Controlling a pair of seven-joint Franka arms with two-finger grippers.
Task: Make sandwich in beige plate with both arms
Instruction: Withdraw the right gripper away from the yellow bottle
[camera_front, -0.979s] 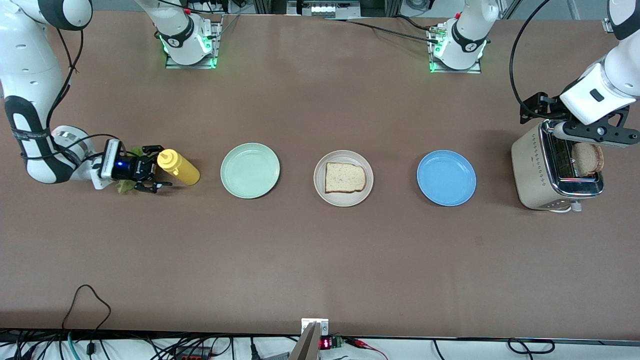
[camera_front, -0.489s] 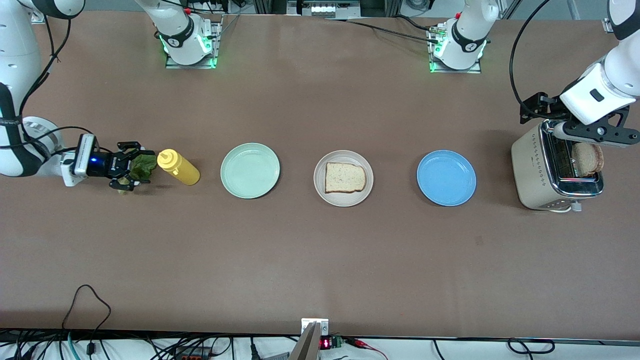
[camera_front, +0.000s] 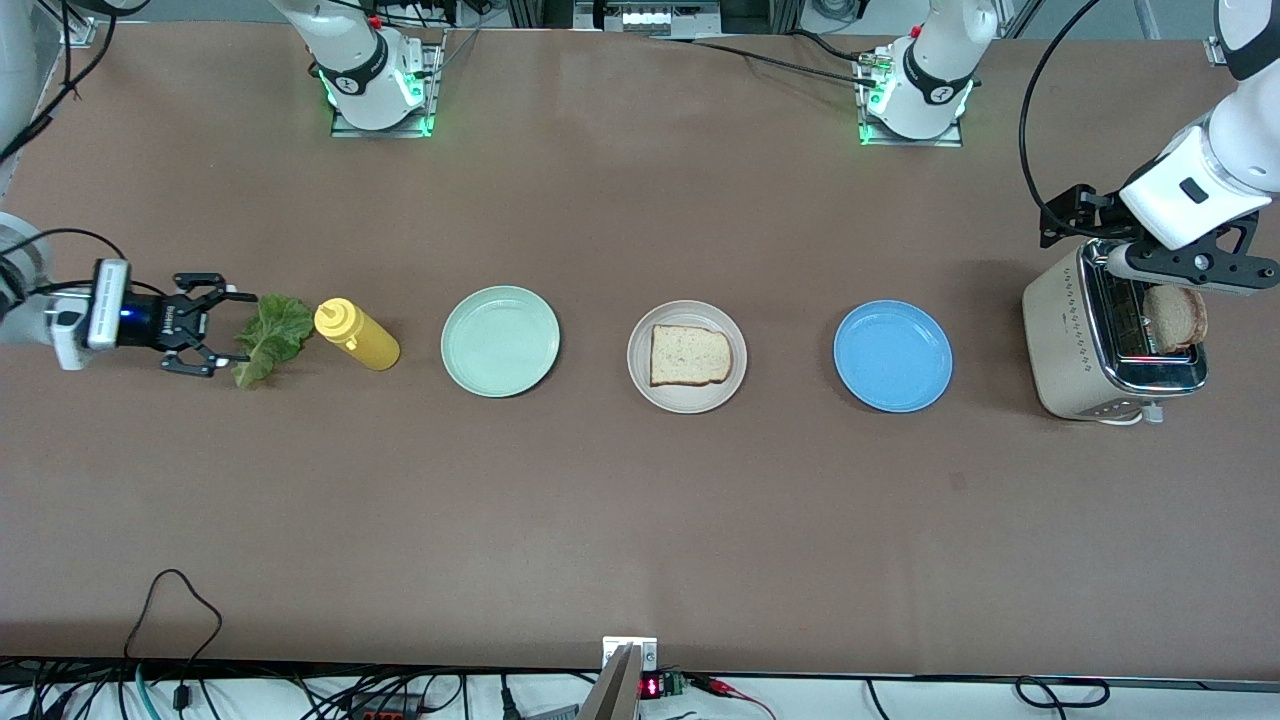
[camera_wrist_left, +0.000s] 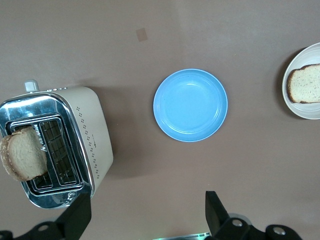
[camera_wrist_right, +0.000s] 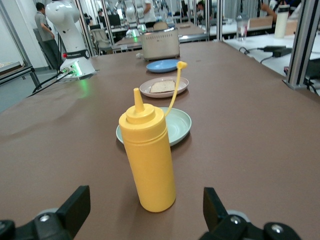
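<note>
The beige plate (camera_front: 687, 392) sits mid-table with one bread slice (camera_front: 690, 355) on it. A second bread slice (camera_front: 1175, 317) stands in a slot of the toaster (camera_front: 1075, 340). The green lettuce leaf (camera_front: 270, 338) lies on the table beside the yellow bottle (camera_front: 355, 335). My right gripper (camera_front: 232, 326) is open and empty, raised near the leaf's edge, toward the right arm's end. Its wrist view shows its fingers (camera_wrist_right: 75, 205) wide apart before the bottle (camera_wrist_right: 148, 160); the leaf is hidden there. My left gripper (camera_front: 1190, 268) hangs open and empty over the toaster (camera_wrist_left: 95, 135) and its bread (camera_wrist_left: 22, 155).
A mint-green plate (camera_front: 500, 341) lies between the bottle and the beige plate. A blue plate (camera_front: 893, 356) lies between the beige plate and the toaster. Both arm bases stand along the table edge farthest from the front camera.
My right gripper has drawn back from the bottle toward the right arm's end of the table, uncovering the lettuce leaf. The left arm has not moved.
</note>
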